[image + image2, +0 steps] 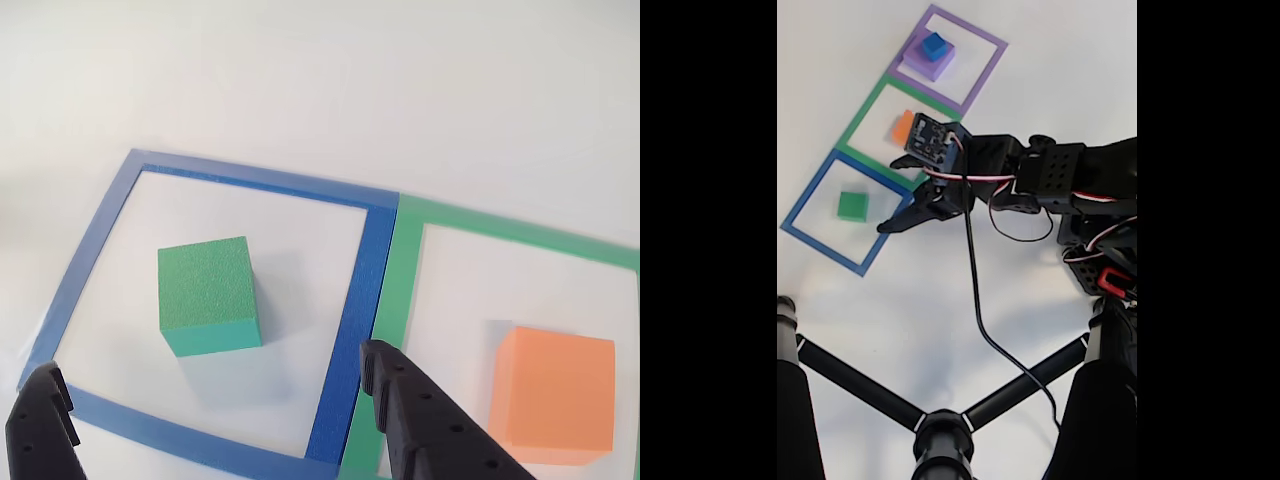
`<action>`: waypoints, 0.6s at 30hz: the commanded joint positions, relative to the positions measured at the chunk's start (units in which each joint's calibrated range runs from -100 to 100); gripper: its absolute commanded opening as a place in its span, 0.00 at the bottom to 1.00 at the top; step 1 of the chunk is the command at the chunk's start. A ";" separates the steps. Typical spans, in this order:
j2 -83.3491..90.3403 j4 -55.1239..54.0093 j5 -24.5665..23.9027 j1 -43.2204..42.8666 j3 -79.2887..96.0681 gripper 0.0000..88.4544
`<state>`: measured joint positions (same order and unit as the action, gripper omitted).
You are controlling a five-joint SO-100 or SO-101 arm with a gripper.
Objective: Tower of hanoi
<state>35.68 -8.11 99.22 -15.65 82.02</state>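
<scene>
Lighting is bright and even in both views, and the white table (300,80) is close to washed out, its far part in the other view soft and featureless. Shadows are faint and diffuse: a pale one lies right of the green block (208,295), another left of the orange block (555,395). The fixed view is grainy, with black side bars and dark, detail-poor arm (1060,180).

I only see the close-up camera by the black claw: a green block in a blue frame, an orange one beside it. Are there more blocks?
Observer: Yes. In the fixed view a blue cube sits on a purple block.
Operator: Where?
Observer: Inside a purple frame, at the far end of the row.
Operator: Is the claw holding anything?
Observer: No. The gripper is open, over the blue frame's edge.
</scene>
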 commanded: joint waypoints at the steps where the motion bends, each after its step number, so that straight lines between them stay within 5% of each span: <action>1: -3.31 -9.33 0.78 0.66 1.44 0.40; 18: -27.83 -30.21 0.78 -0.48 -5.47 0.40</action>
<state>11.42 -34.31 100.00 -15.65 80.90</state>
